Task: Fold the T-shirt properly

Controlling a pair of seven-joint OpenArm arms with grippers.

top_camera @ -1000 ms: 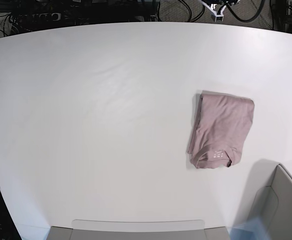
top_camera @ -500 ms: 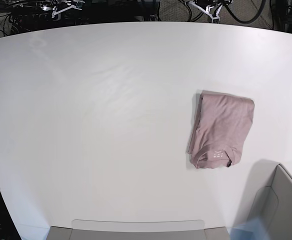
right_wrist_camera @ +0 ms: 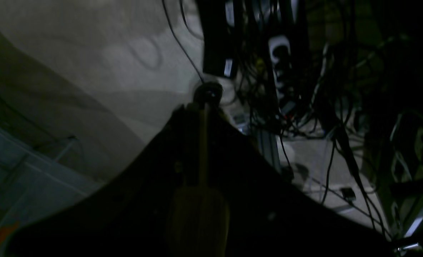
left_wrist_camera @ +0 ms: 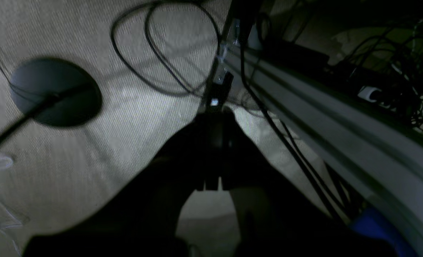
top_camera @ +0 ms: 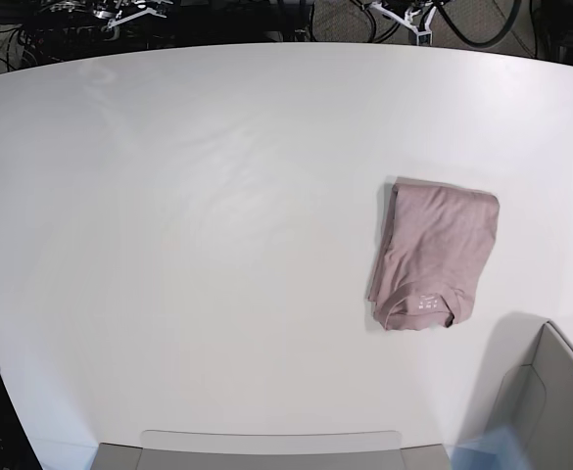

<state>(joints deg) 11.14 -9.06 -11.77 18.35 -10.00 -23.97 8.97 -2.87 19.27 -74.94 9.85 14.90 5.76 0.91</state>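
Note:
The T-shirt (top_camera: 435,253) lies folded into a compact dusty-pink rectangle on the right part of the white table (top_camera: 217,245), collar and pale label marks toward the near edge. Neither gripper is close to it. Both arms are pulled back beyond the table's far edge, where only bits of the left arm (top_camera: 408,18) and the right arm (top_camera: 119,12) show. In the left wrist view my left gripper (left_wrist_camera: 214,114) is shut and empty, hanging over the carpeted floor. My right gripper (right_wrist_camera: 203,103) is also shut with nothing in it, above a tangle of cables.
A grey bin (top_camera: 550,392) stands at the table's near right corner, and a grey panel (top_camera: 266,450) runs along the near edge. Behind the table are cables, a round black floor base (left_wrist_camera: 54,92), a metal rail (left_wrist_camera: 340,121) and a power strip (right_wrist_camera: 281,53).
The folded T-shirt has not moved. Metal parts of the right arm have come into sight at the top left, and the left arm's tip has shifted slightly left along the far edge.

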